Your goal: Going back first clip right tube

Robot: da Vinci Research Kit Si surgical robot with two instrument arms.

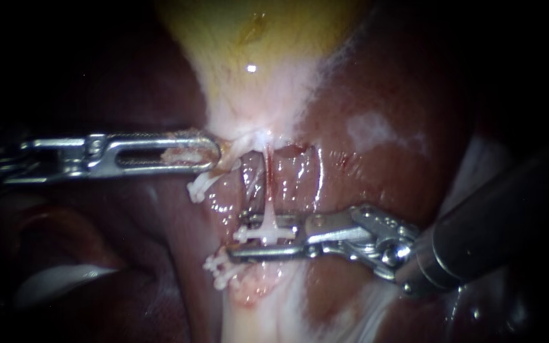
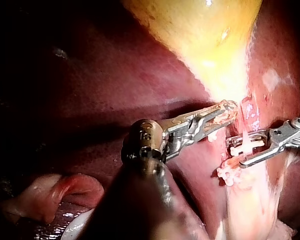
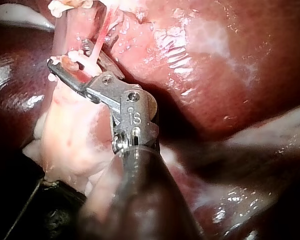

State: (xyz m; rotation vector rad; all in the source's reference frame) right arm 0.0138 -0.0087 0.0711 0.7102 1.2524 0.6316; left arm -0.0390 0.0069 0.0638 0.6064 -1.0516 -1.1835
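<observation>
Clip [image 1: 267, 234]: white, on the right tube [image 1: 266, 184], just 6 o'clock of endoscope centre. It sits in the gap between the jaws of the right instrument [image 1: 236, 237].
Right jaws: released. A clear gap shows between them, with clip and tube inside it and no squeeze from both sides visible. Tips point to 9 o'clock.
Right shaft: enters from 4 o'clock; its wrist joint is at 3 o'clock of the clip.
Left instrument [image 1: 214, 152] jaws: clenched on pale tissue at the narrow end of the gallbladder [image 1: 255, 51]. Tips are at 10 o'clock of the clip, apart from the right jaws.
Left shaft: comes in level from 9 o'clock.
Right tube: thin, pale pink, runs from 12 to 6 o'clock, from the gallbladder's narrow end down into the clip.
Other clips: at least three, all white. One [image 1: 199, 187] is at 10 o'clock of the task clip, just under the left jaws. The others are at 7 o'clock, just below the lower right jaw.
Gallbladder: yellow, fills 12 o'clock.
Liver [image 1: 401, 82]: dark red and wet, all around, with a pale patch at 2 o'clock.
</observation>
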